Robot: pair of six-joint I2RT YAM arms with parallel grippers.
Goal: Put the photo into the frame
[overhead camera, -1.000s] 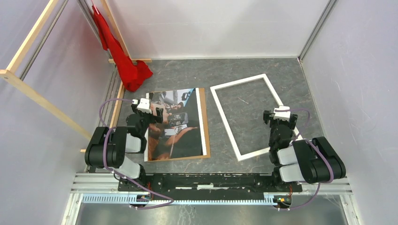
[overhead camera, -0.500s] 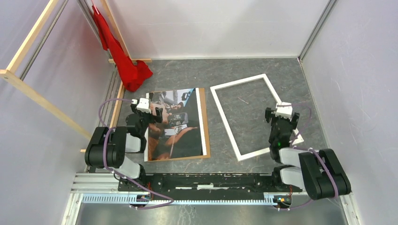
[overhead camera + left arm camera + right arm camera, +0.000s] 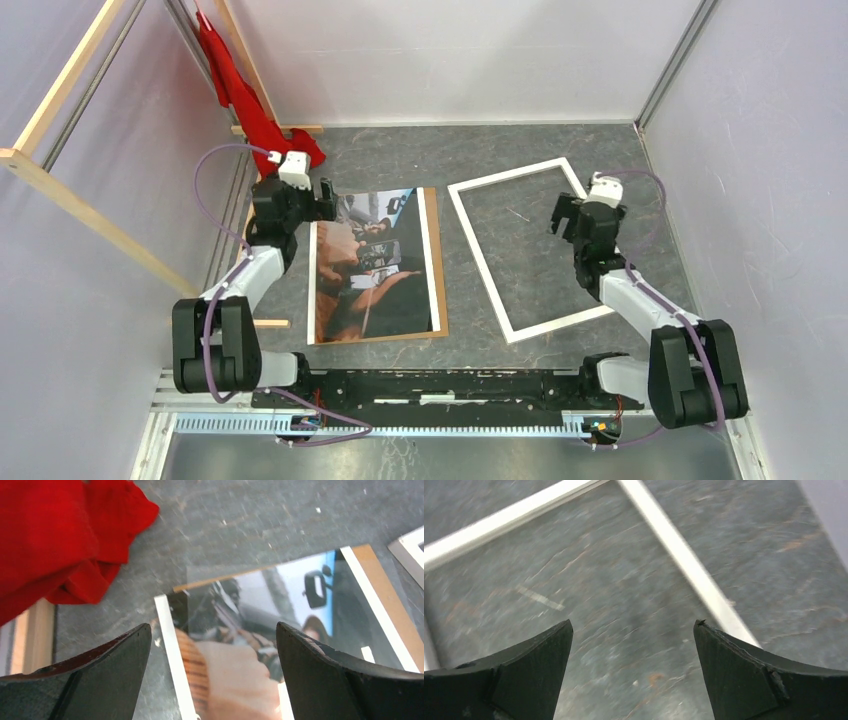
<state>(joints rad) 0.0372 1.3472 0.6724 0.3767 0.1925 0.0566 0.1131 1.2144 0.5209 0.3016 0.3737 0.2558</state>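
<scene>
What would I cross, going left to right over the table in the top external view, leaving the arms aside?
From the left: wooden beam → red cloth → photo → exposed strip of the brown backing board under the photo → frame, lying white face up.

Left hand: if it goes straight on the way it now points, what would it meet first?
The left hand would most likely meet the photo first, near its far left corner. The red cloth lies off to its left. Depth is unclear.
</scene>
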